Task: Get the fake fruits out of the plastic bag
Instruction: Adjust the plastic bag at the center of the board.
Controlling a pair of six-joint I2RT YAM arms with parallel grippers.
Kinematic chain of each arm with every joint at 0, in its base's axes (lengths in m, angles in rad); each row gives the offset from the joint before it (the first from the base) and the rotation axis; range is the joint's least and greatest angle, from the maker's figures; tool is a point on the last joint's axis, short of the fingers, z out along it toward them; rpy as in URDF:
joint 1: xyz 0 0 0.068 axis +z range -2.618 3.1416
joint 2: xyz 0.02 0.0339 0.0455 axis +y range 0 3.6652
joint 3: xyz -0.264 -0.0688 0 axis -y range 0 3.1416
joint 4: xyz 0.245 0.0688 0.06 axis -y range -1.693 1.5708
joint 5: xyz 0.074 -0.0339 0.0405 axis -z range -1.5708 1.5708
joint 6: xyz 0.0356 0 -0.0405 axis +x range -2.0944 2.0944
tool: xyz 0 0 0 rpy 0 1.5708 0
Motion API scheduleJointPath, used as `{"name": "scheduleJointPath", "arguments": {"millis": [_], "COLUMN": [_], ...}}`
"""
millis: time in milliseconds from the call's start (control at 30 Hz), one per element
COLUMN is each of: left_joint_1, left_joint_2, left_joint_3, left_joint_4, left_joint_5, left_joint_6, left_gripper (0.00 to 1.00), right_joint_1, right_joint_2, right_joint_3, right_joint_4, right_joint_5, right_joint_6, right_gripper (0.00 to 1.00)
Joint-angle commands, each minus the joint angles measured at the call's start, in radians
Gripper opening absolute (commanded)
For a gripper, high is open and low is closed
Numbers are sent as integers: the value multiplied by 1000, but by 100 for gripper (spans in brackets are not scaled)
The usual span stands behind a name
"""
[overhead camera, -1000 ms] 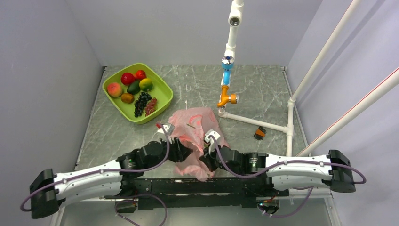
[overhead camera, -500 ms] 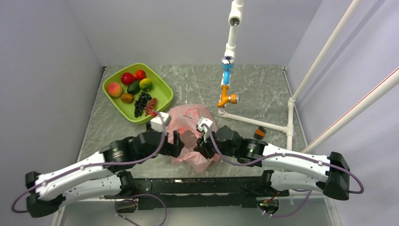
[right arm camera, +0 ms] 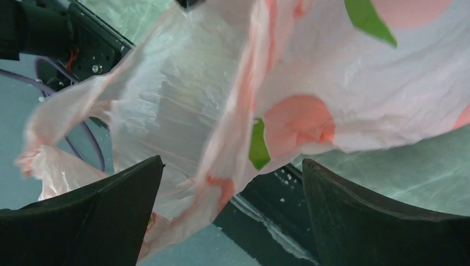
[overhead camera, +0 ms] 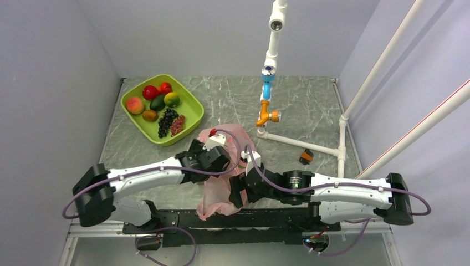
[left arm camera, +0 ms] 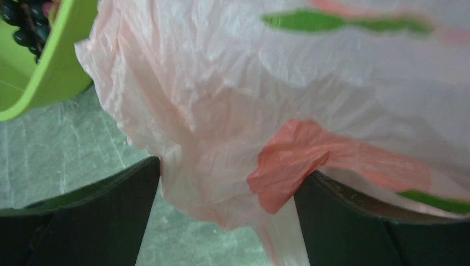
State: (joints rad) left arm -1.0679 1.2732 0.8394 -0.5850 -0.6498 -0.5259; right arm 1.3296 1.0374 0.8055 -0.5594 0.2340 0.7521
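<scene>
The pink plastic bag (overhead camera: pixel 217 197) lies crumpled between both arms, trailing toward the table's near edge. My left gripper (overhead camera: pixel 226 165) is over its upper part. In the left wrist view that gripper (left arm camera: pixel 228 169) is open, with bag film (left arm camera: pixel 249 111) bulging between its fingers. My right gripper (overhead camera: pixel 237 194) sits at the bag's right side, also open (right arm camera: pixel 233 160), with loose bag film (right arm camera: pixel 183 111) hanging between the fingers. A brown-orange oval fruit (overhead camera: pixel 149 115) and a reddish-brown grape bunch (overhead camera: pixel 177 125) lie in the green tray (overhead camera: pixel 191 108). Whatever is inside the bag is hidden.
The tray at the back left also holds a peach, red fruits, an avocado, a lime and dark grapes (overhead camera: pixel 165 122); its rim (left arm camera: pixel 50 72) shows beside the bag. A white pipe frame (overhead camera: pixel 302 145) with an orange fitting (overhead camera: pixel 267 116) stands at the right. A small black-and-orange part (overhead camera: pixel 306 157) lies beside it.
Both grippers have opened and let go of the bag. The left arm swung toward the back over the bag's top. The bag slumped and now stretches toward the near edge.
</scene>
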Motion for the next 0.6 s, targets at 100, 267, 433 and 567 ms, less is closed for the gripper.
{"name": "scheduleJointPath", "arguments": {"millis": [100, 267, 433, 567], "left_joint_1": [43, 67, 95, 104], "left_joint_2": [95, -39, -310, -500], "left_joint_3": [202, 238, 152, 37], "left_joint_4": [-163, -272, -234, -144], "left_joint_5": [-234, -235, -47, 127], "left_joint_6": [-22, -52, -55, -88], "left_gripper": [45, 5, 0, 0], "right_joint_1": [79, 74, 20, 6], "right_joint_2": [18, -83, -157, -215], "right_joint_3": [-181, -309, -292, -301], "right_joint_4": [40, 27, -77, -135], "right_joint_5": [195, 366, 538, 596], "right_joint_6": [359, 425, 427, 434], "right_gripper": [83, 60, 42, 39]}}
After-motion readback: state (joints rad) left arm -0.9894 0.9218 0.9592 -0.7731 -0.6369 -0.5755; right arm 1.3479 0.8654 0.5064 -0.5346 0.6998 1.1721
